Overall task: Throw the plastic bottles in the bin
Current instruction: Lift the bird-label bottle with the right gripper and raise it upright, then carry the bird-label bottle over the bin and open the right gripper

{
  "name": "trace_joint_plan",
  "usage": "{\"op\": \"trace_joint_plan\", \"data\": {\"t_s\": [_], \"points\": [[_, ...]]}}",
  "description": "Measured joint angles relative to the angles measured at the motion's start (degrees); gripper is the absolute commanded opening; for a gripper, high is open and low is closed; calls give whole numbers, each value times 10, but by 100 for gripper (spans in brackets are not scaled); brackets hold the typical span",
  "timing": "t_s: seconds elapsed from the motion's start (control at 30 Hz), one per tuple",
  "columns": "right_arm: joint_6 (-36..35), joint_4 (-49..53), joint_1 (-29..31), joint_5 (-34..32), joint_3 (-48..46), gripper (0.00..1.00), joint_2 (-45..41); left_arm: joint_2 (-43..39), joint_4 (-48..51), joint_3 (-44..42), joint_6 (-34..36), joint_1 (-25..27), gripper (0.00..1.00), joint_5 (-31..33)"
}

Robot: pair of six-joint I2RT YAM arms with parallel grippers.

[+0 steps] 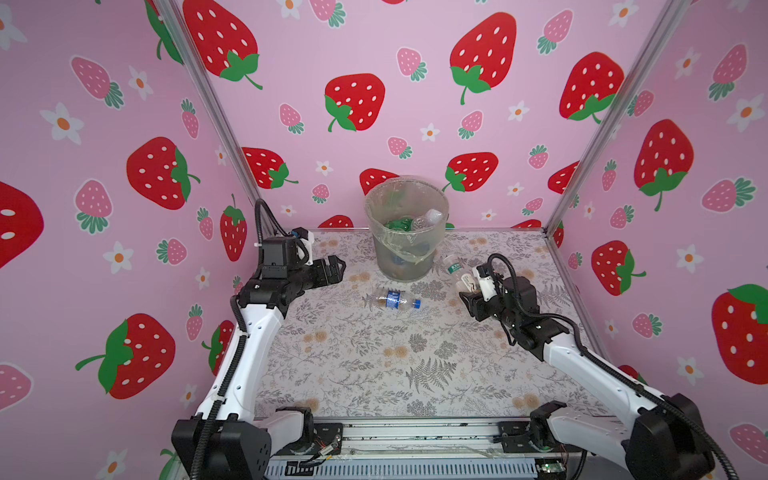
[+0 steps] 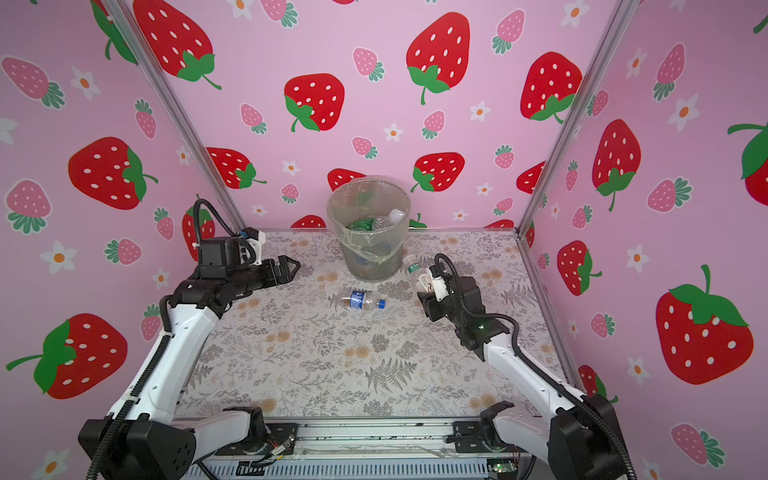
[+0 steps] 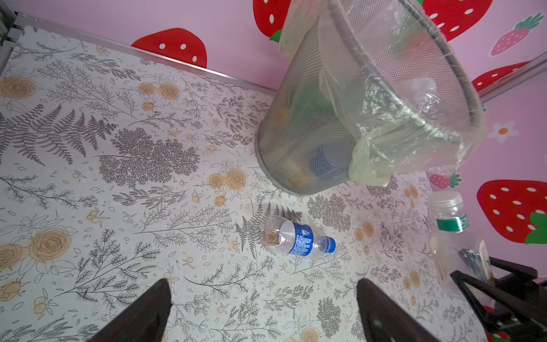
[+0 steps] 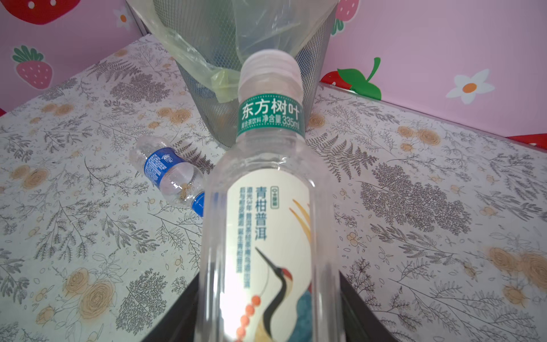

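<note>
Our right hand [image 1: 467,296] pinches the green-banded bottle [image 1: 455,268] cap-first toward the bin [image 1: 399,266], we judge for dropping; left hand [image 1: 338,270] spread.

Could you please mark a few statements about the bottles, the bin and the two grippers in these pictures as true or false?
1. The right gripper is shut on a clear plastic bottle with a green neck band and a pale cap. True.
2. The round grey mesh bin lined with a clear bag is empty. False: bottles lie inside it, some of them green.
3. The clear plastic bottle with a blue label and blue cap stands upright on the floral table. False: it lies on its side, in front of the bin.
4. The left gripper is open and holds nothing. True.
</note>
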State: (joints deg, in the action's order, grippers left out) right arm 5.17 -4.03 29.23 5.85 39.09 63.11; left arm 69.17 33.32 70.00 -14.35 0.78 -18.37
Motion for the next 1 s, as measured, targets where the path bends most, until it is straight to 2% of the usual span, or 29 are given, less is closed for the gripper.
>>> {"op": "trace_joint_plan", "data": {"t_s": [0.47,0.67,1.0], "points": [[42,16,0,27,14,58,-84,6,0,0,-1,-7,99,3],[40,38,0,33,76,58,-86,7,0,0,-4,-12,99,3],[40,35,0,30,77,58,-92,14,0,0,-5,-13,99,2]]}}
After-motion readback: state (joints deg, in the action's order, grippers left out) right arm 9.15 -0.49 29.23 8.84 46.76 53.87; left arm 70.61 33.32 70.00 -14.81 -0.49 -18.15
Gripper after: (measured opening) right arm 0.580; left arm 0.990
